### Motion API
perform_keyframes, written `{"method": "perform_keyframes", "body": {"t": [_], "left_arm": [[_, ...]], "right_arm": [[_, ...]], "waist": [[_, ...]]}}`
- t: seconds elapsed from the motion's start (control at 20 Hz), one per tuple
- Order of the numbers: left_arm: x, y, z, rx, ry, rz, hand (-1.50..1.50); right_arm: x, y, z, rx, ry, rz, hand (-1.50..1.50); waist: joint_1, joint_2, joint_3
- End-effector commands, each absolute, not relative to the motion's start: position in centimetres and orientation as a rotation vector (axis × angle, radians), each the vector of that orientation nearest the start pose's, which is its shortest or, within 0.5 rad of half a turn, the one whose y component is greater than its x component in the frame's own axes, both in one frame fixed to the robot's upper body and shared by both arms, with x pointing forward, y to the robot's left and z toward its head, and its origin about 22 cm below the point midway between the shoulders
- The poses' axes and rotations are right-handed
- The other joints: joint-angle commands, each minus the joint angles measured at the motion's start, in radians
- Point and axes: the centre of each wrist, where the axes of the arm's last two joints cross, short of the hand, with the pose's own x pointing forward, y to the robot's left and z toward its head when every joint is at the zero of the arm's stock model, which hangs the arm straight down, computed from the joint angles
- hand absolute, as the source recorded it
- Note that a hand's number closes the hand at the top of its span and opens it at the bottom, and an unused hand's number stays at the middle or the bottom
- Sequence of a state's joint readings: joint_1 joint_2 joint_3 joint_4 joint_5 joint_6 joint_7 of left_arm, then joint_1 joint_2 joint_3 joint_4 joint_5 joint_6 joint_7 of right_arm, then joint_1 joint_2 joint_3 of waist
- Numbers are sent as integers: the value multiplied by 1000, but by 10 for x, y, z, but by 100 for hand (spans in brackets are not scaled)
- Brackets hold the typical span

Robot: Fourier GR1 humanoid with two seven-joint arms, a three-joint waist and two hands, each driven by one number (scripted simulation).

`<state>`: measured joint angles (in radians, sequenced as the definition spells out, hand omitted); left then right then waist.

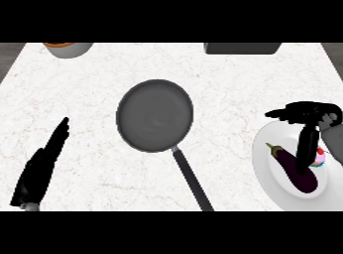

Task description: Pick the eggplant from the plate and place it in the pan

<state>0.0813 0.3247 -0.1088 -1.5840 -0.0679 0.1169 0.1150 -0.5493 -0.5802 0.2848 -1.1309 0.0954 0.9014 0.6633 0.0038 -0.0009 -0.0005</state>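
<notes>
Head view: eggplant (297,172) lies on plate (275,135) beneath right robot hand (311,112).

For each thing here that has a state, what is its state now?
Pan: empty, flat on the counter.
Eggplant: lying on the plate, not lifted.
Plate: holds the eggplant and a small colourful item.
Right hand: open, above the plate, reaching down beside the eggplant.
Left hand: open and straight, resting at the left.

One pan (154,115), one plate (271,151), one eggplant (294,170), one bowl (68,48), two hands: left hand (39,167), right hand (305,111)
</notes>
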Motion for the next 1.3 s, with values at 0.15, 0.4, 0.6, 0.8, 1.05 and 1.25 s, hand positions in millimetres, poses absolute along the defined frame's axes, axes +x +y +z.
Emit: {"method": "perform_keyframes", "body": {"t": [0.15,0.4,0.6,0.8,1.05,1.25], "left_arm": [[241,282,15,348,-1369,-237,0],[235,287,-10,321,-1368,-249,0],[215,292,2,342,-1376,-273,0],[229,276,12,336,-1380,-245,0],[218,280,4,333,-1388,-266,0],[208,294,18,330,-1383,-249,0]], "right_arm": [[351,-278,65,-256,-394,1338,-150],[352,-284,67,-252,-334,1354,-150],[345,-298,55,-254,-307,1356,-150],[333,-290,51,-267,-328,1343,-150],[329,-293,20,-284,-309,1352,-150],[334,-297,29,-276,-305,1348,-150]], "waist": [[-3,1,0],[-3,1,0],[3,1,1],[-3,0,0],[1,1,1],[1,0,1]]}}
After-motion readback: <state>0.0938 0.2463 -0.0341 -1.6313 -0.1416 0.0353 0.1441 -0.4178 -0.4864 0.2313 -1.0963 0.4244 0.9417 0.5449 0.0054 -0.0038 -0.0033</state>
